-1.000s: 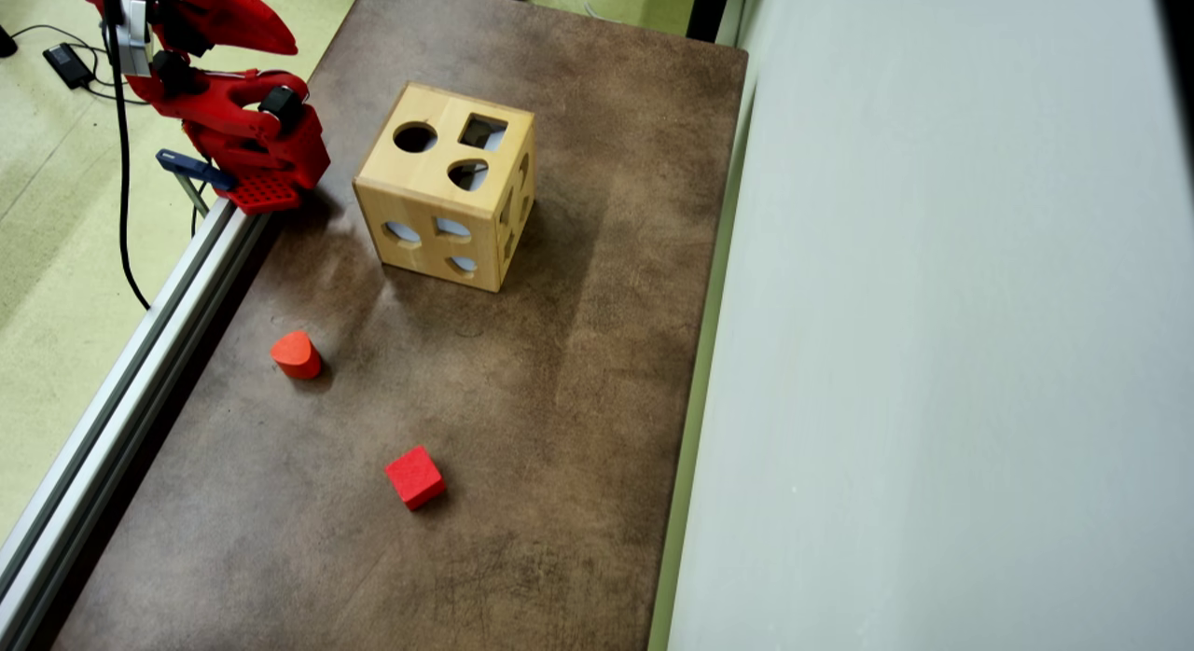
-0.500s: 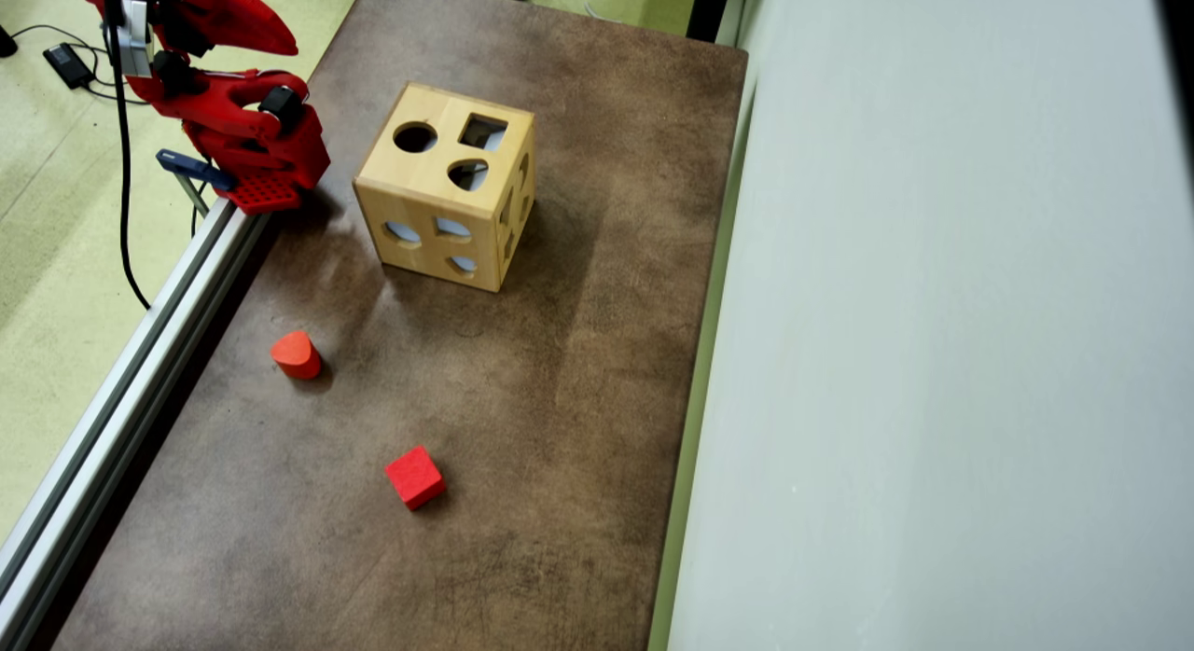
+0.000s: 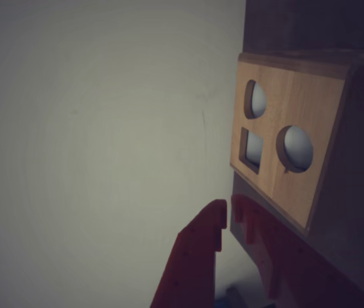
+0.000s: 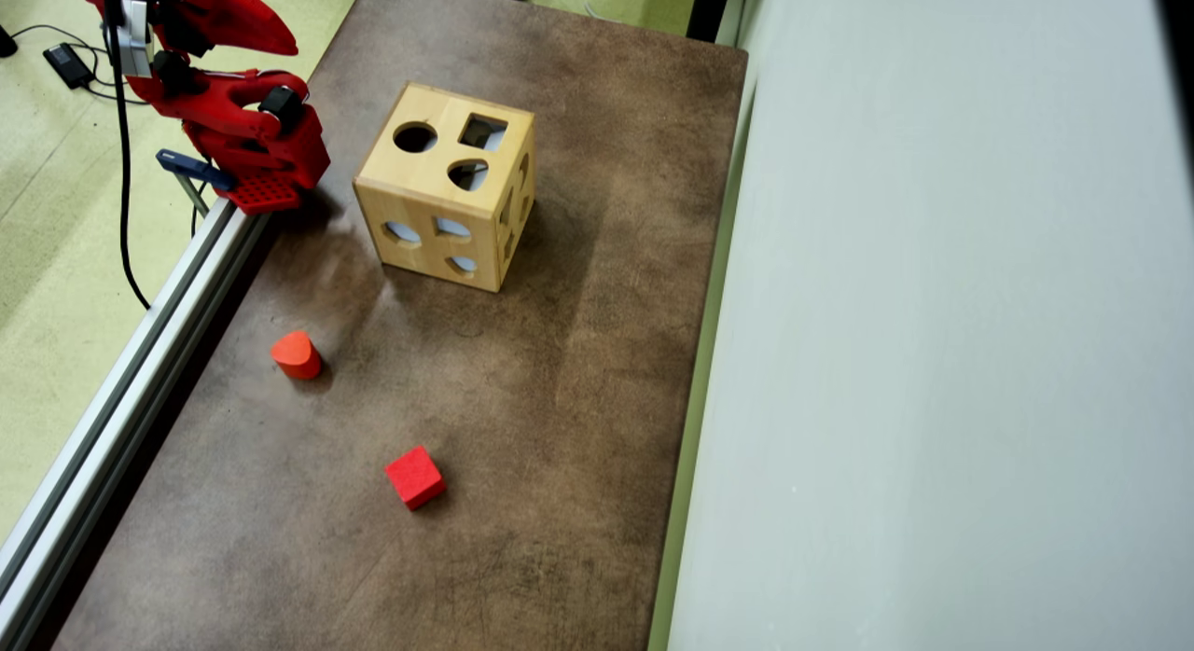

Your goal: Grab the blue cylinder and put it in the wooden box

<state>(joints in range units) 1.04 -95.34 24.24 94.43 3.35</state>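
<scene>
Fingers (image 3: pixel 230 215) pressing nearly together in the wrist view, pinching nothing, tips hanging just beside the wooden box (image 3: pixel 284 147) with pale wall behind. Resting folded at the table (image 4: pixel 522 371) corner in the overhead view, the red arm's gripper hard to single out there. Showing no blue cylinder anywhere: not on the tabletop, not between the tips; possibly lying inside the wooden box (image 4: pixel 446 186) already, though the holes are revealing only pale patches, so cannot tell. Sitting untouched well apart from the box, an orange-red rounded block (image 4: pixel 297 354) and a red cube (image 4: pixel 415 477). Looking finished, judging by the parked pose.
</scene>
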